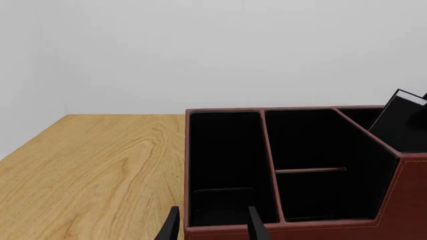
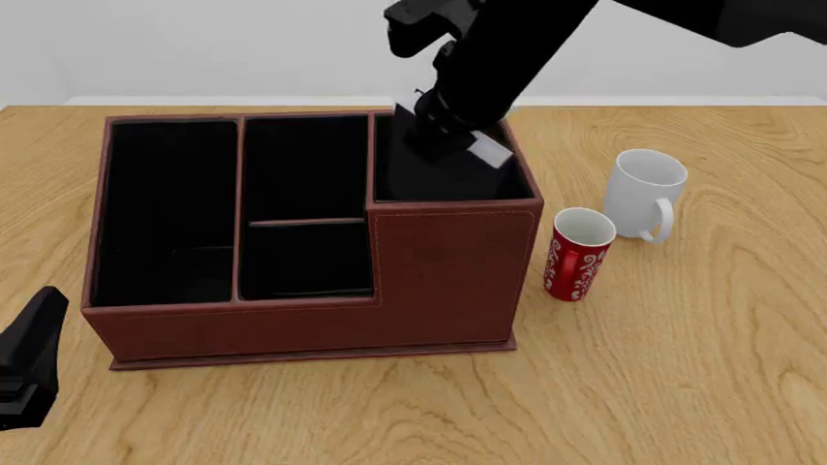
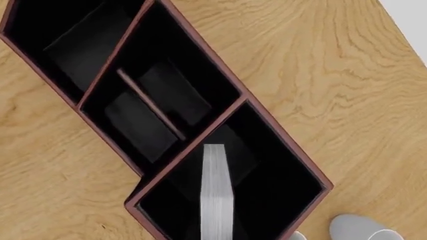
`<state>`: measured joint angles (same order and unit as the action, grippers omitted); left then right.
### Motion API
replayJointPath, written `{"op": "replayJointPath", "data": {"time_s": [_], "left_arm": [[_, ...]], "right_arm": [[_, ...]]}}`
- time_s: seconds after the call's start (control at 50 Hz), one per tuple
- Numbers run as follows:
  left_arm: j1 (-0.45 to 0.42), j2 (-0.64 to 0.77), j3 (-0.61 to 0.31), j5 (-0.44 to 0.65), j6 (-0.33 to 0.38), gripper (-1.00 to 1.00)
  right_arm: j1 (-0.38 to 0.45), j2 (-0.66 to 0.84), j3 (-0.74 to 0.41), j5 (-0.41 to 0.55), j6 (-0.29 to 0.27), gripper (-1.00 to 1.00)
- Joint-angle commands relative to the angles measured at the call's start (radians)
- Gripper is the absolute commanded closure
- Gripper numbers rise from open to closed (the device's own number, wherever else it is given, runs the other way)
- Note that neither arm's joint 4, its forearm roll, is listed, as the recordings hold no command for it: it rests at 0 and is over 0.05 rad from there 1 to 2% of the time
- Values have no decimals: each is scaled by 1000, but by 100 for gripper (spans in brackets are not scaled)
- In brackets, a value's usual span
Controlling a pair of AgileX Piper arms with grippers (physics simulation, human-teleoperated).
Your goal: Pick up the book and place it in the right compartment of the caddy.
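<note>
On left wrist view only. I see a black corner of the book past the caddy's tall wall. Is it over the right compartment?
Observer: Yes. The right wrist view shows the book's white page edges inside the walls of the right compartment, crossing no rim.
Operator: Anything next to the caddy on that side?
Observer: The front view shows a red cup and a white mug standing on the table close to the right of the caddy.

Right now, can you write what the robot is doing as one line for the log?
right gripper: shut on book | book: over right compartment, not released | left gripper: open, idle by caddy
</note>
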<state>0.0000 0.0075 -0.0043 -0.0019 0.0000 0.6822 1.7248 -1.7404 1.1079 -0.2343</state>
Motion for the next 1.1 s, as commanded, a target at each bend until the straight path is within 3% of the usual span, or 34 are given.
{"op": "replayJointPath", "data": {"time_s": [0.02, 0.46, 0.5, 0.7, 0.84, 1.0, 1.02, 1.04, 1.1], "left_arm": [[0, 0, 0, 0, 0, -100], [0, 0, 0, 0, 0, -100], [0, 0, 0, 0, 0, -100], [0, 0, 0, 0, 0, -100], [0, 0, 0, 0, 0, -100], [0, 0, 0, 0, 0, -100], [0, 0, 0, 0, 0, -100], [0, 0, 0, 0, 0, -100], [0, 0, 0, 0, 0, -100]], "right_arm": [[-37, 57, -11, 4, -2, -100], [-69, 38, -35, 24, -28, -100], [-86, 38, -40, 31, -53, -100], [-56, -27, -6, 7, -48, -100], [-86, -124, 51, -81, -52, -100], [-85, -261, 216, -185, -25, -100], [-94, -277, 248, -203, -43, -100], [-83, -297, 259, -221, -13, -100], [-93, -321, 311, -255, -32, -100]]}}
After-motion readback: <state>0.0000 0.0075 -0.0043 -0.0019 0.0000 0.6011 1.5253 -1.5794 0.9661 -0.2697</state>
